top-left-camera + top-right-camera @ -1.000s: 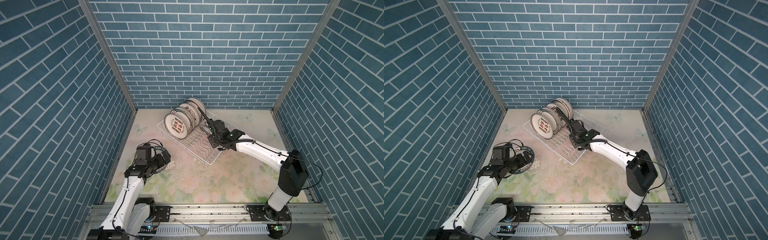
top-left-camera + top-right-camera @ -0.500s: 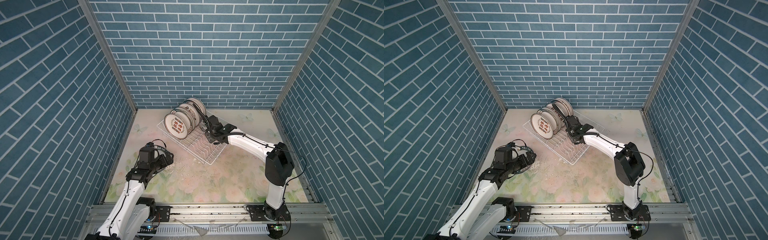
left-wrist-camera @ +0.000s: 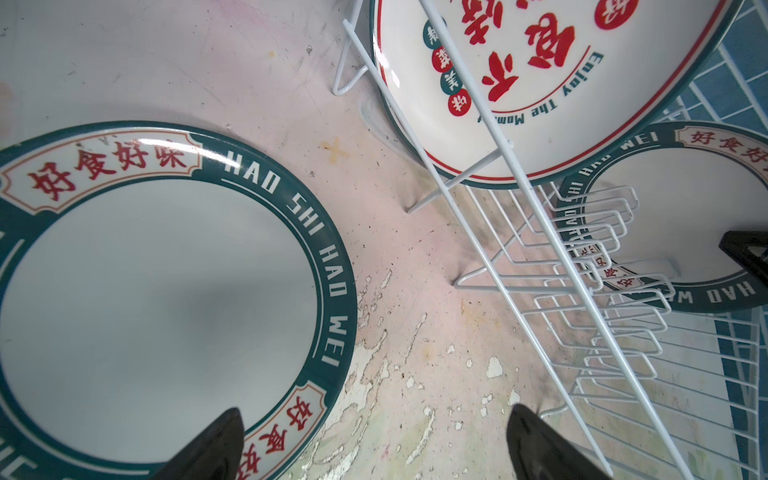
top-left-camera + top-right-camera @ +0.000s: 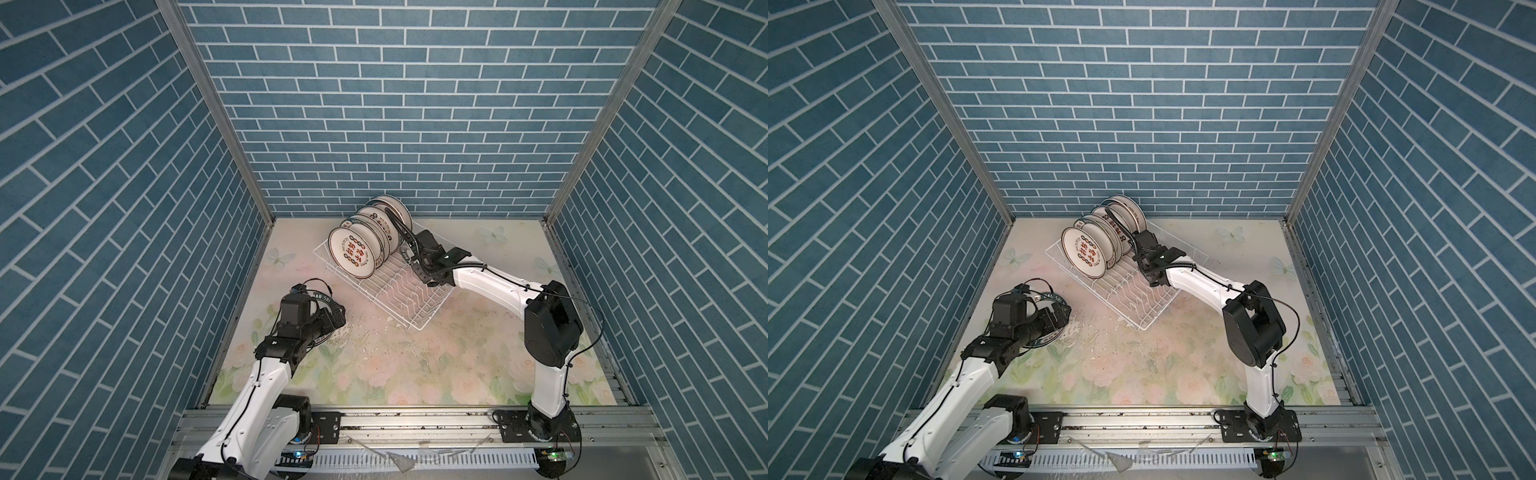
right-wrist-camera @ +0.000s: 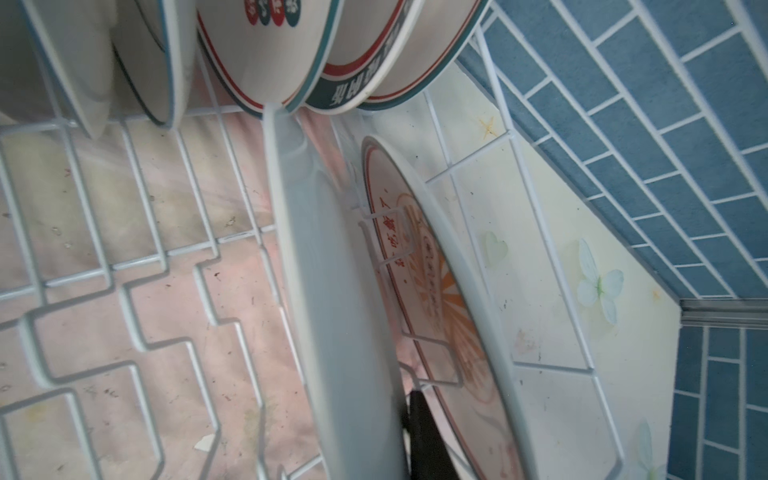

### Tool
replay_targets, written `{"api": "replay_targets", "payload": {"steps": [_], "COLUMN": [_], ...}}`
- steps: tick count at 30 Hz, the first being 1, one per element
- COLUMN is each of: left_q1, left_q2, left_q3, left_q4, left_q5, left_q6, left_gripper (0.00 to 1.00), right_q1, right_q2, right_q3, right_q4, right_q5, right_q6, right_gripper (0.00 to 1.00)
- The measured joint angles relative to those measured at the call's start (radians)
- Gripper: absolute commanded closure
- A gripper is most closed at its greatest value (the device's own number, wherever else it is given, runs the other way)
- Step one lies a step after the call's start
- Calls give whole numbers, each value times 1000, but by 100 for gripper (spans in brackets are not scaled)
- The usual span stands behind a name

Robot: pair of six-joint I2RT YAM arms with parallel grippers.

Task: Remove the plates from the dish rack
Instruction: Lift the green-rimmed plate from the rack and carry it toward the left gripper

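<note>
The right claw (image 4: 397,222) is clamped tight on a plate's rim. This held plate (image 5: 332,291) stands on edge in the dish rack (image 4: 415,309). From the right wrist, one black finger (image 5: 422,436) lies against the plate's side and the other is hidden behind it.

The pinch takes only the edge of glazed ceramic, so my first worry is the plate slipping or swinging once the wires no longer carry its weight. The next worry is the neighbour. A sunburst plate (image 5: 440,299) leans just beside the held one, with divider wires (image 5: 386,232) crossing between them. A sideways pull could catch a wire, shove that plate, or drag the light rack across the bench (image 4: 415,365).

From the wrist the held plate shows edge-on, its disc running roughly along the claw's reach. The cleanest way out looks to be upward in its own plane.

The other plates (image 4: 357,251) stand in a row at the rack's far end. They are tilted back, with their printed faces turned toward the front left of the bench. The row runs from the front plate back toward the rear wall (image 4: 395,124). The rack sits askew, one corner pointing at the bench's front edge, and its near part is bare.

Over on the left, the left claw (image 3: 374,409) hangs spread wide with nothing in it. It sits over the edge of a green-rimmed plate (image 3: 166,291) lying flat and face up on the bench, near the rack.
</note>
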Motion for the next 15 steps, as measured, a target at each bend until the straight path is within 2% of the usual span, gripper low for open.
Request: {"api": "replay_targets", "payload": {"steps": [11, 15], "left_q1": [0, 0], "left_q2": [3, 31], "left_q3": [0, 0], "left_q4": [21, 30], "left_q5": [-3, -1], "left_q6": [3, 2], "left_gripper": [1, 1], "right_q1": [8, 12], "right_q2": [-5, -31], "right_q3": [-12, -50], "right_q4": [19, 41], "right_q5": [-1, 4], "right_q6": [-45, -53], "right_gripper": [99, 100]}}
